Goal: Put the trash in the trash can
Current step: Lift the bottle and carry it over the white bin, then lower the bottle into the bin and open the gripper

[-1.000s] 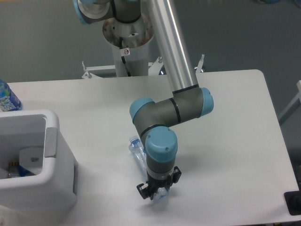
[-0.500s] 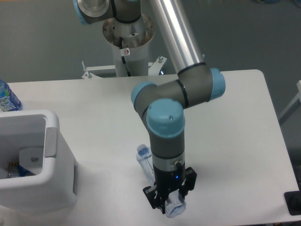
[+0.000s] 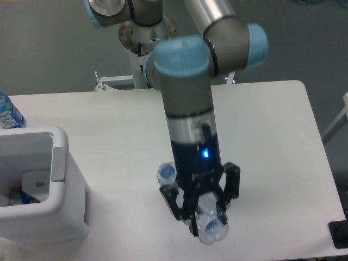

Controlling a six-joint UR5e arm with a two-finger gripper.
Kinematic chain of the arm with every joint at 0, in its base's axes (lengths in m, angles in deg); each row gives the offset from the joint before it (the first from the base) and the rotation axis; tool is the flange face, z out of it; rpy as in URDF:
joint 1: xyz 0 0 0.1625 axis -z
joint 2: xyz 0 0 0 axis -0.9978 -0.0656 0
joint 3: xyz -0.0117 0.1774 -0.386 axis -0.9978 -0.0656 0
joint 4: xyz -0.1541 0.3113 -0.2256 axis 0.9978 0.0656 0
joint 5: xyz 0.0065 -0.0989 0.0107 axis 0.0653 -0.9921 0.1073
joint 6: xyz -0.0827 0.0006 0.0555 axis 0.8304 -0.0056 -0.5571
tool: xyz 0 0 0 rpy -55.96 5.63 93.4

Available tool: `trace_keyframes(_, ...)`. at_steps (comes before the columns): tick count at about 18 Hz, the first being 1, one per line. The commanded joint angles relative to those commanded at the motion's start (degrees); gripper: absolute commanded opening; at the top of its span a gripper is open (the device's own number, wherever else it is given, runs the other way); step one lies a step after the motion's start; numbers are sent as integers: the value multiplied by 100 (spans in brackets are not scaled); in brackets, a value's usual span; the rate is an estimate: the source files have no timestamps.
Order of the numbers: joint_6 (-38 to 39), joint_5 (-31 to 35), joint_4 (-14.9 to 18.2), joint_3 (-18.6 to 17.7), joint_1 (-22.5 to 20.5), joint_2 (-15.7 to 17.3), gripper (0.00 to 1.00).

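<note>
My gripper (image 3: 204, 215) hangs over the table's front middle, shut on the trash, a clear crushed plastic bottle (image 3: 209, 225). The bottle is lifted off the table and lies tilted between the fingers, its cap end (image 3: 166, 172) sticking out up-left and its base poking out at the lower right. The trash can (image 3: 41, 187), a white boxy bin with a pale grey side panel, stands at the left front of the table, well to the left of the gripper. Some items lie inside it.
A blue-labelled water bottle (image 3: 8, 113) stands at the table's far left edge behind the bin. The arm's base column (image 3: 147, 60) rises behind the table's back edge. A dark object (image 3: 340, 235) sits at the front right corner.
The gripper has risen toward the camera with the crushed bottle held in it, lifting the bottle off the table. The arm's elbow swung up and right.
</note>
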Motion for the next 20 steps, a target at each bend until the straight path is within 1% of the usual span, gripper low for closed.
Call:
trace_keyframes(4, 0, 0, 0, 26, 457, 299, 58)
trace_keyframes(6, 9, 0, 0, 26, 755, 413, 58)
trace_keyframes(9, 9, 9, 0, 26, 1107, 467, 58)
trace_keyframes(11, 0, 9, 0, 18, 1371, 458, 59)
trace_keyframes(15, 0, 9, 0, 0, 1872, 327, 58)
trace_keyframes(18, 0, 9, 0, 18, 2048, 203, 59)
trace_keyframes(20, 0, 9, 0, 9, 2093, 150, 59)
